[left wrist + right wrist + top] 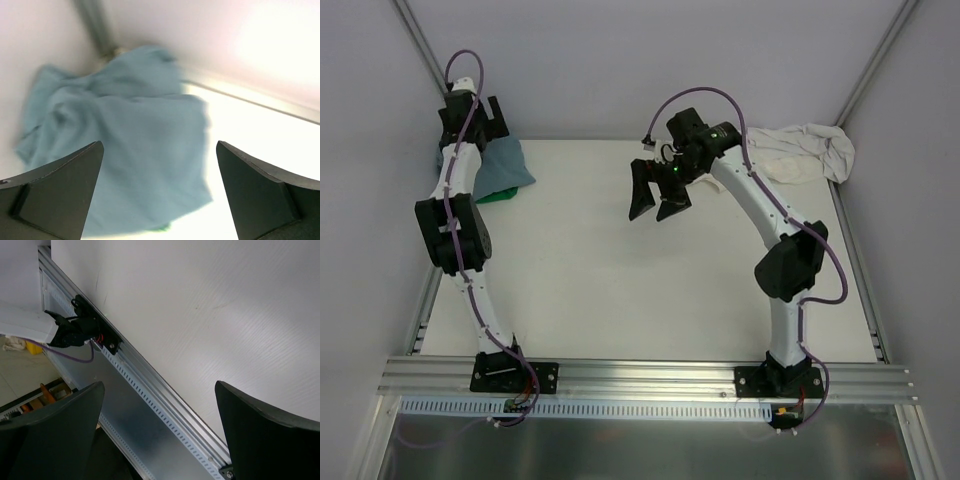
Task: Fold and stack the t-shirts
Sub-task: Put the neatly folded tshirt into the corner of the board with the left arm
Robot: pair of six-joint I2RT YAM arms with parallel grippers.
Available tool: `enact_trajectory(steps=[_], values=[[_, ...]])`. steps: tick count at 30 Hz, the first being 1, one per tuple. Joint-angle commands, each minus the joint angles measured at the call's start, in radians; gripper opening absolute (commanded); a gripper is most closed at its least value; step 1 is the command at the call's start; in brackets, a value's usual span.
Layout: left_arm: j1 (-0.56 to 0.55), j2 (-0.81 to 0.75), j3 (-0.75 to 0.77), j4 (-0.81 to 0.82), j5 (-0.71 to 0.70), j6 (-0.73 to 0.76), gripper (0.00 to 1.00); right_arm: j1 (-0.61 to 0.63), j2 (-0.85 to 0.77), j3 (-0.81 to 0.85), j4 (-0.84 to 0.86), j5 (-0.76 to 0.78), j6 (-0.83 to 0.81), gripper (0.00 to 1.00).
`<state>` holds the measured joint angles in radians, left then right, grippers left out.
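both pincers were seen spread wide with nothing held: the left gripper (478, 118) was poised over the far left corner, and the right gripper (656, 206) was hung above the table's middle; three shirts were counted, all soft and rumpled; the slate-blue shirt (506, 165) was heaped in the far left corner, blurred in the left wrist view; only a sliver of the green shirt (496, 196) was shown at its near edge; the cream shirt (802, 152) was bunched in the far right corner, well apart; the white table (600, 300) was left smooth and matte between them; one ribbed metal rail (650, 378) was laid along the near edge
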<state>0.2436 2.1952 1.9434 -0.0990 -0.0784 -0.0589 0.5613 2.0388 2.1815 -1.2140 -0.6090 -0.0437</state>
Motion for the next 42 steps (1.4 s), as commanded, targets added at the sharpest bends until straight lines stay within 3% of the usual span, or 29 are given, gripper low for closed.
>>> enact_trajectory(steps=[1, 9, 15, 18, 23, 28, 31, 36, 42], values=[[-0.058, -0.214, -0.035, -0.002, 0.078, -0.025, 0.99, 0.008, -0.084, -0.038, 0.131, 0.028, 0.041, 0.99], [-0.108, -0.495, -0.251, -0.017, 0.353, -0.114, 0.99, 0.009, -0.265, -0.256, 0.352, 0.222, 0.041, 1.0], [-0.124, -0.699, -0.498, -0.011, 0.279, -0.151, 0.99, 0.006, -0.37, -0.405, 0.487, 0.433, 0.015, 0.99], [-0.124, -0.745, -0.543, -0.019, 0.221, -0.194, 0.99, 0.0, -0.312, -0.378, 0.499, 0.388, 0.013, 1.0], [-0.128, -0.819, -0.612, 0.028, 0.242, -0.314, 0.99, 0.002, -0.201, -0.261, 0.487, 0.27, 0.018, 0.99], [-0.185, -0.856, -0.591, -0.022, 0.24, -0.311, 0.99, -0.004, -0.09, -0.108, 0.511, 0.171, -0.01, 1.0], [-0.228, -0.893, -0.595, -0.045, 0.249, -0.328, 0.99, -0.035, -0.031, -0.063, 0.626, 0.017, 0.111, 1.0], [-0.343, -0.928, -0.587, -0.169, 0.172, -0.212, 0.99, -0.073, -0.012, -0.063, 0.7, -0.054, 0.189, 0.99], [-0.352, -0.878, -0.597, -0.243, 0.003, -0.098, 0.99, -0.129, -0.069, -0.141, 0.686, -0.044, 0.186, 1.0]])
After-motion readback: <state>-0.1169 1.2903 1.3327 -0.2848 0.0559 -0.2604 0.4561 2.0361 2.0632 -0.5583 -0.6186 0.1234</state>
